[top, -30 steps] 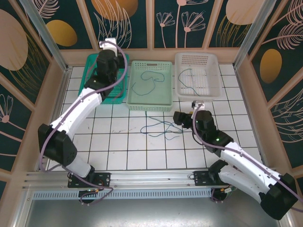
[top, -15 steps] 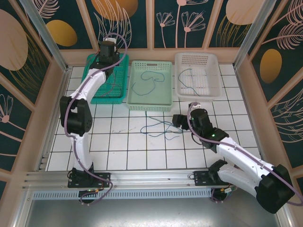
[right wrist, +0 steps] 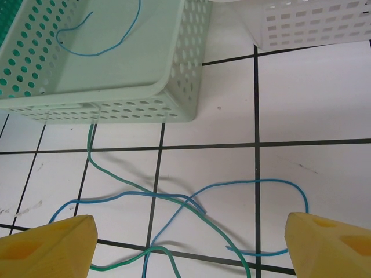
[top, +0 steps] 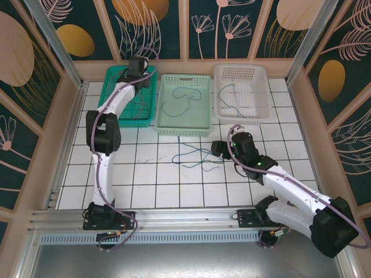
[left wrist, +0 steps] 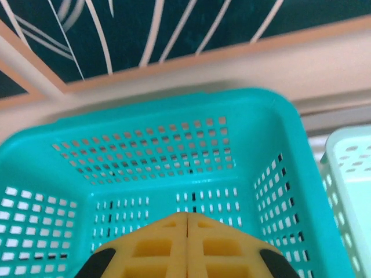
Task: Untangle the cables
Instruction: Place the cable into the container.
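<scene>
— White-tiled counter [top: 156, 179], leaf-patterned panels on three sides. What do we enter first?

— Three baskets along the far edge: teal basket [top: 145, 113] at left, mint basket [top: 184, 132] in the middle, white basket [top: 242, 117] at right.

— And the cables?

— We count a loose tangle of blue and green cables [right wrist: 174, 200] on the counter, just in front of the mint basket, with one green strand running up to its wall. One blue cable [right wrist: 104, 51] lies curled inside the mint basket. One thin dark cable [top: 232, 98] lies in the white basket.

— End effectors?

— Left end effector [left wrist: 186, 229]: over the teal basket, yellow fingers pressed together, a thin cable between them. Right end effector [right wrist: 188, 246]: low over the tangle, fingers spread wide to either side of it, gripping nothing. They do not touch the counter.
</scene>
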`<state>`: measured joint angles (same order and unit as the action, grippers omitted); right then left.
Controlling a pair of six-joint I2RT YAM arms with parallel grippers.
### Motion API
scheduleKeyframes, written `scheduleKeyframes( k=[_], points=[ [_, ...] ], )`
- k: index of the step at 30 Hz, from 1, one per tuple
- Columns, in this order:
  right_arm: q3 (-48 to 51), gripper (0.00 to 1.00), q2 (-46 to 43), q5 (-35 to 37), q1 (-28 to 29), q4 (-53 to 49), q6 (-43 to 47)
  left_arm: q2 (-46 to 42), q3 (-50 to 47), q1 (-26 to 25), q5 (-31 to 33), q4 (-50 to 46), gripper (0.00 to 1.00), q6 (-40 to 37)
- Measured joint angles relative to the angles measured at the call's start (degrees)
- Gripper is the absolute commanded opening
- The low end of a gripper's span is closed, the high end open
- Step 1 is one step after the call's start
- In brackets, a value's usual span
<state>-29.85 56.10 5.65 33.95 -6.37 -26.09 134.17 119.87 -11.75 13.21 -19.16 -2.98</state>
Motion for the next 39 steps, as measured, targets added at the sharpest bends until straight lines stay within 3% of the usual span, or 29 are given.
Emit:
scheduleKeyframes(
  k=[3,5,8,15,28,32,39],
  points=[
    [0.00,0.85,0.00,-0.17,-0.24,-0.07,0.02,0.79,-0.24,0.13,-1.07,-1.01,0.06,0.44],
    [0.00,0.85,0.02,-0.17,-0.24,-0.11,0.00,1.42,-0.24,0.13,-1.86,-1.70,0.20,1.09],
    [0.00,0.85,0.02,-0.17,-0.24,-0.11,0.00,2.21,-0.22,0.13,-2.80,-3.43,0.32,2.84],
    [0.00,0.85,-0.22,-0.20,-0.24,-0.13,-0.17,2.51,-0.17,0.13,-3.37,-7.13,0.50,7.96],
    [0.04,0.85,-4.48,-0.09,-0.31,-1.27,-0.48,2.51,-1.03,0.55,-6.84,-8.26,0.47,15.65],
    [0.37,0.85,-5.86,0.39,-0.39,-1.49,-0.92,2.38,-2.23,1.01,-7.34,-7.93,0.52,16.74],
    [0.94,0.86,-6.23,0.94,-0.59,-1.66,-1.11,-7.54,-14.71,1.16,-9.77,-2.43,0.58,18.36]
  ],
)
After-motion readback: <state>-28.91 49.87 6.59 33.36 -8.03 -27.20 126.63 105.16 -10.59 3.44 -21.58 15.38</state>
